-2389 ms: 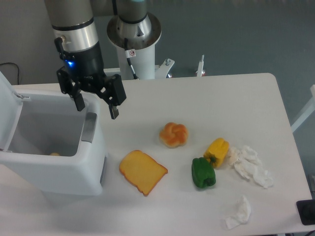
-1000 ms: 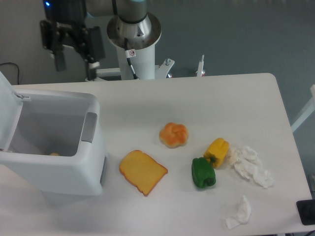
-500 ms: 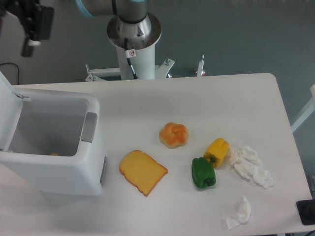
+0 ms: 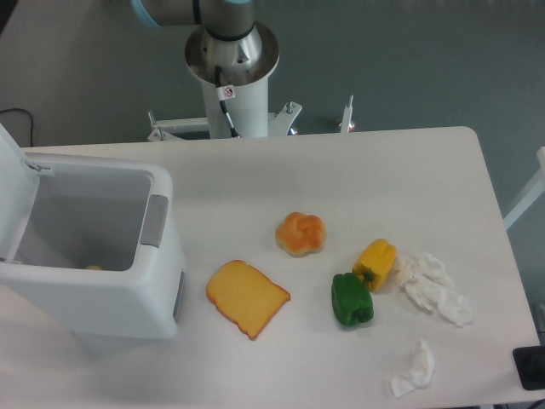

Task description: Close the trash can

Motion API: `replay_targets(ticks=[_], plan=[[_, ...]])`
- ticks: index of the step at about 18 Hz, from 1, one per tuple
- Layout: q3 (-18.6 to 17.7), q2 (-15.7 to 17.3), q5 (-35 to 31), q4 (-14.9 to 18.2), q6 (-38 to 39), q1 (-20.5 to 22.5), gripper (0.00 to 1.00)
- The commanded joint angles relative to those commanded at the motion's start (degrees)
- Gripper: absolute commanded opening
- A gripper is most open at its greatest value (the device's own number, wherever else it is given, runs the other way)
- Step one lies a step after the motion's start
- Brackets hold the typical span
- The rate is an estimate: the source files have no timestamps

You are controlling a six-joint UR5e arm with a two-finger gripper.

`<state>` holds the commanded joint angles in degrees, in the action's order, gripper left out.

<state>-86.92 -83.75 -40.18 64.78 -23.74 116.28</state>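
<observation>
The trash can [image 4: 102, 294] stands at the table's left end, a large white boxy bin. Its hinged lid [image 4: 15, 192] is swung up and stands upright along the left side, so the mouth is open. A grey latch tab [image 4: 154, 220] sits on the right rim. A small orange thing [image 4: 94, 267] lies inside at the bottom. My gripper is out of frame; only a dark sliver shows in the top left corner, and the arm's elbow [image 4: 170, 10] runs along the top edge.
The robot base [image 4: 232, 60] stands behind the table. On the table lie a bun [image 4: 301, 233], a bread slice [image 4: 247, 298], a yellow pepper [image 4: 375, 262], a green pepper [image 4: 352, 299] and crumpled tissues [image 4: 434, 285] [image 4: 415, 368]. A black object [image 4: 530, 368] sits at the lower right edge.
The gripper rose from just above the bin's right rim, travelled up and left, and has left the frame. The bin and the food have not moved.
</observation>
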Motion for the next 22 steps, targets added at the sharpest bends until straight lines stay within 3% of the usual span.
replay_targets(ticks=[9, 22], plan=[[1.9, -4.9, 1.7, -0.1, 0.4, -3.9, 1.0], [2.2, -8.0, 0.5, -1.5, 0.0, -4.4, 1.0]])
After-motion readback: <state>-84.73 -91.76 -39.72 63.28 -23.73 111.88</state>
